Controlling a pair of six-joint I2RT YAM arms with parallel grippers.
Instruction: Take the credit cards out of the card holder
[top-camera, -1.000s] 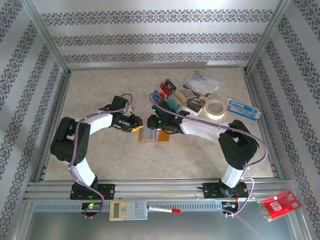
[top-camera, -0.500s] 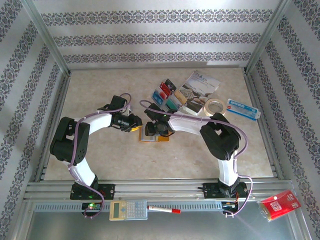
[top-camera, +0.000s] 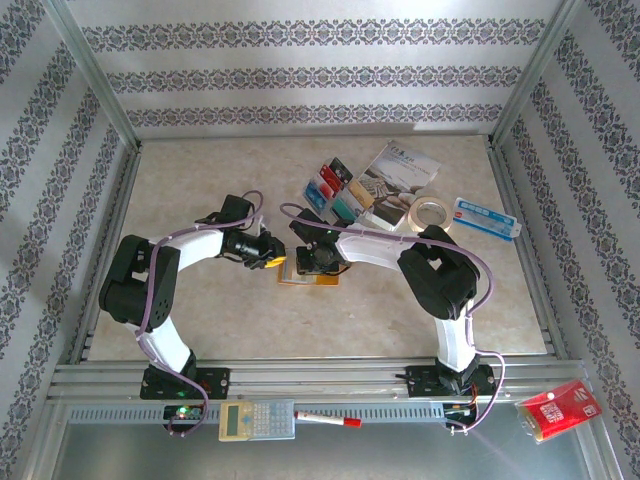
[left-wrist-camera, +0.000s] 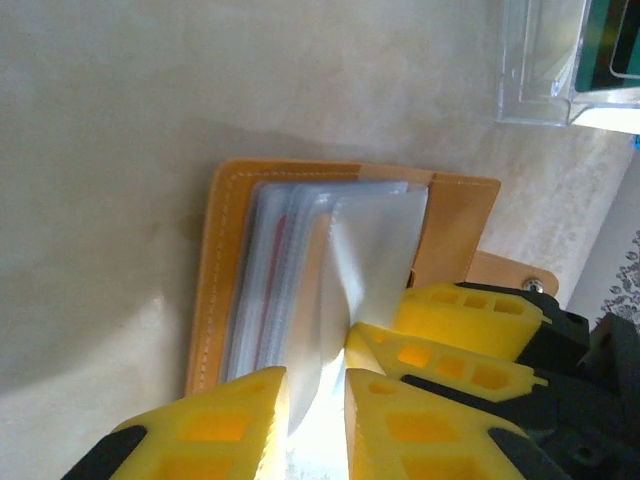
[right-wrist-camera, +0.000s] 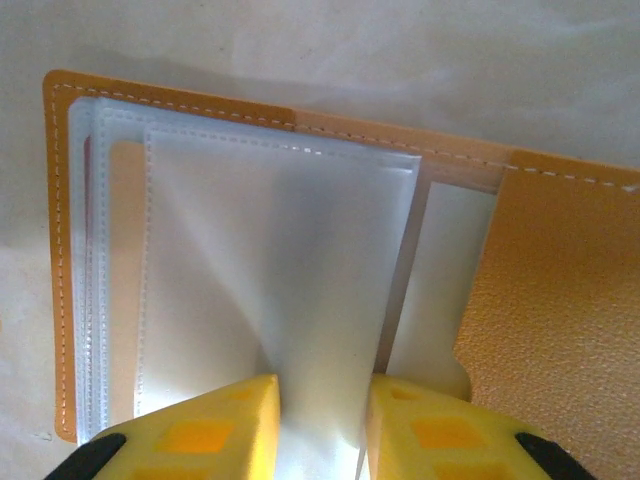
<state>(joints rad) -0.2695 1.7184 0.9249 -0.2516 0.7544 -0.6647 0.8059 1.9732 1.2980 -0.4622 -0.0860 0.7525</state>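
Beige table (top-camera: 200, 300) carries the open holder (top-camera: 325, 277), with loose cards (top-camera: 330, 185) just beyond it. Left gripper (left-wrist-camera: 315, 400) and right gripper (right-wrist-camera: 322, 390) are each part open at the holder's clear sleeves. The step probably goes best with one leaf pinned and the other spread, to free what looks like a red card (left-wrist-camera: 272, 310) among the holder's sleeves, just beside the left gripper.

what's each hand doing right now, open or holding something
left hand: part open, empty, at the clear sleeves of the card holder
right hand: part open, empty, over the clear sleeves of the card holder too
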